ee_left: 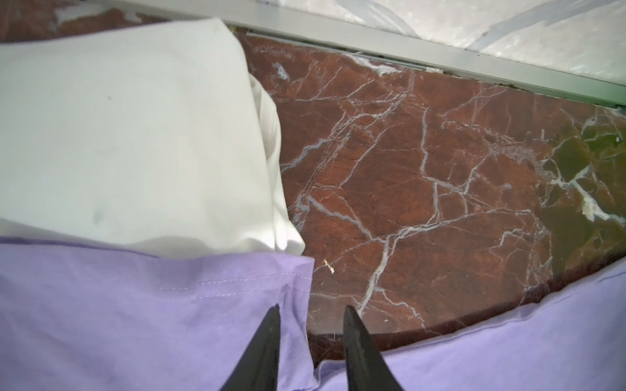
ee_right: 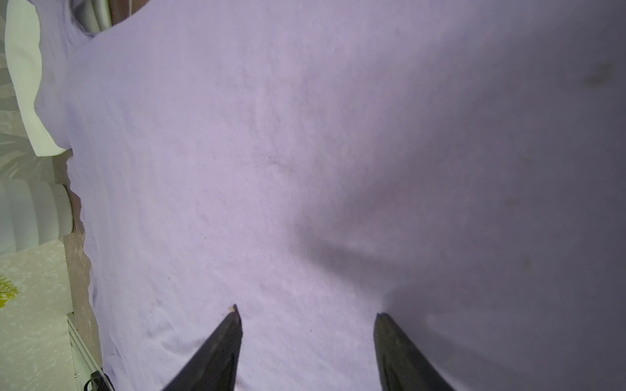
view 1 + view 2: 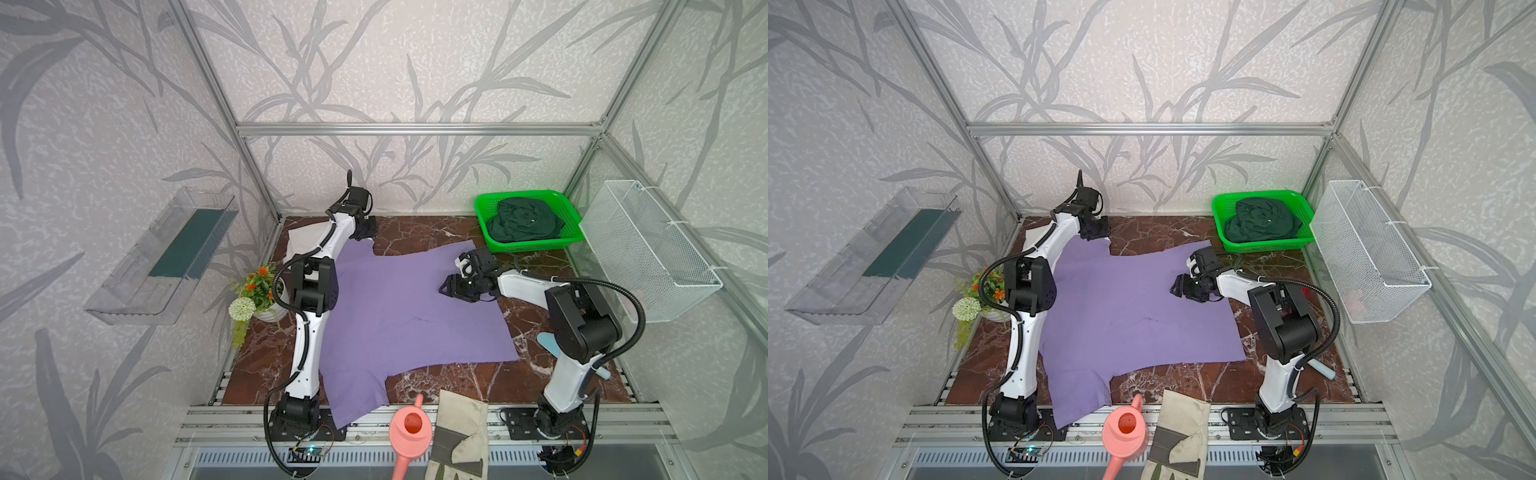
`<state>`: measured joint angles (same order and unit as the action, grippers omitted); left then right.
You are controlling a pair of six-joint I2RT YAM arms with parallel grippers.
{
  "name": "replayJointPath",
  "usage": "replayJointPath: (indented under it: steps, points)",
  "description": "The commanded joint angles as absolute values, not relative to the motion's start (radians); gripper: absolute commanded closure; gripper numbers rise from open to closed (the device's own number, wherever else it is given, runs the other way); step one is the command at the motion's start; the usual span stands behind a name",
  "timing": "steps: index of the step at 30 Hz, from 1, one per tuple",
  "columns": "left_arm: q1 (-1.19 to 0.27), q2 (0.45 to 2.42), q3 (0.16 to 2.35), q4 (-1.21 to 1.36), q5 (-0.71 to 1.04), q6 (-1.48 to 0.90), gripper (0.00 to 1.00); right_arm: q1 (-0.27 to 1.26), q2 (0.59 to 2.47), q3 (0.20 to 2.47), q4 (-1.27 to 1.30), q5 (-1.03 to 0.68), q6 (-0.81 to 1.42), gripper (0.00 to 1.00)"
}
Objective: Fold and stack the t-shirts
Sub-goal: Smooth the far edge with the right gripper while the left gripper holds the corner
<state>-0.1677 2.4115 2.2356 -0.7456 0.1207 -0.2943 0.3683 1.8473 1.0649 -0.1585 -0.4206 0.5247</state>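
White tee (image 1: 128,135) under purple tee (image 3: 407,316) sleeve; glove (image 3: 459,432), watering can (image 3: 409,430) nearby.

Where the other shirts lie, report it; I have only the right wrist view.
Observer: A dark green t-shirt lies bunched in the green basket, far right on the table.
Operator: Give me the left gripper.
Observer: The left gripper is open, at the purple t-shirt's far sleeve hem.
Operator: Describe the near edge.
Observer: A pink watering can and a work glove lie there.
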Motion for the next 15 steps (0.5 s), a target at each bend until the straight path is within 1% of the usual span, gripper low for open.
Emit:
replayJointPath:
  steps: [1,3,5,11,15]
  points:
    - [-0.117,2.257,2.097,-0.681,0.105,-0.258,0.66,0.37,1.843,1.09,-0.152,-0.425,0.527,0.37]
    - [-0.069,2.207,2.007,-0.63,0.116,-0.306,0.66,0.369,1.843,1.102,-0.163,-0.424,0.515,0.37]
    - [-0.016,2.192,1.963,-0.621,0.13,-0.329,0.67,0.37,1.841,1.121,-0.178,-0.417,0.5,0.37]
    - [0.06,2.233,1.967,-0.634,0.136,-0.31,0.67,0.367,1.819,1.181,-0.184,-0.376,0.452,0.37]
    - [0.086,2.28,2.005,-0.626,0.157,-0.309,0.67,0.333,1.842,1.258,-0.204,-0.394,0.431,0.36]
